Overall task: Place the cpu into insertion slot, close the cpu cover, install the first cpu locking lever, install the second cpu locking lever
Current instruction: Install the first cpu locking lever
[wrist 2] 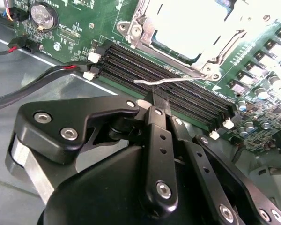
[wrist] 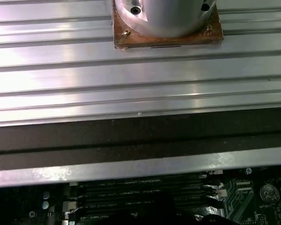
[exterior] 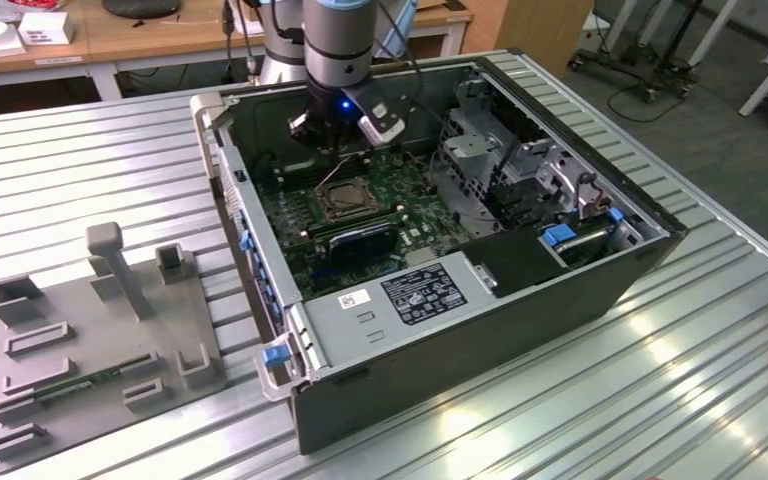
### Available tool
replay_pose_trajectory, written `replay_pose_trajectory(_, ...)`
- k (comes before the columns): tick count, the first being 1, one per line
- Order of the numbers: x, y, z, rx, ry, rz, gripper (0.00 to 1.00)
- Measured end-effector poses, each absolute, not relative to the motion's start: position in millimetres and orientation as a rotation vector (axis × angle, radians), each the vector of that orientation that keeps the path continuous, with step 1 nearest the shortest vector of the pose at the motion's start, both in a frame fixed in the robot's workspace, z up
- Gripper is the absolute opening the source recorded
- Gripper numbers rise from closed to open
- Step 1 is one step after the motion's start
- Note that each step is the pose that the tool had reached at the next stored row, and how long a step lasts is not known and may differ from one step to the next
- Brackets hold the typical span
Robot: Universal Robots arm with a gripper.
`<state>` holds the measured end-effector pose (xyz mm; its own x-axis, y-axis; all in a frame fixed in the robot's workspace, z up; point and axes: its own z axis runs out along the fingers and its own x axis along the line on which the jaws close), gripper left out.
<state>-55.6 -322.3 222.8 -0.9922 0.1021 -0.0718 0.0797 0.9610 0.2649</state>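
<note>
Black linkage of the gripper (wrist 2: 155,99) lies closest in the second wrist view. Its fingers look clenched tip to tip, with nothing visibly pinched between them. Right at that tip runs the thin silvery locking lever (wrist 2: 178,79); whether the tip touches the wire or sits just beside it cannot be told.

Just beyond the lever lies the cpu cover (wrist 2: 141,18), down flat on the insertion slot (exterior: 344,197). The cpu (wrist 2: 182,23) shows pale and bright through the cover's cut-out, so the chip appears seated and the cover shut. The lever seems to be the step in hand.

Between the claw tip and the socket lie the long black memory slots (wrist 2: 126,58). Farther off to one side are a coin cell (wrist 2: 42,15) and a red-and-black cable (wrist 2: 51,75) on the green motherboard (wrist 2: 79,28). Around it all stands the open computer case (exterior: 491,330) on the ribbed aluminium table (exterior: 91,180).

Doing this well likely means keeping the closed tip squarely on the wire. The push should be steady, so the springy lever cannot slip off and drop the tip onto the memory slots. The lever's end should be guided sideways under its catch rather than forced straight down.
</note>
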Motion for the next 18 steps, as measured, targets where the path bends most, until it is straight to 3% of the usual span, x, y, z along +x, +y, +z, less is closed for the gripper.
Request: replay_pose_trajectory(18, -60.6, -329.6, 226.4, 0.137, 3.01, 0.412, 0.11)
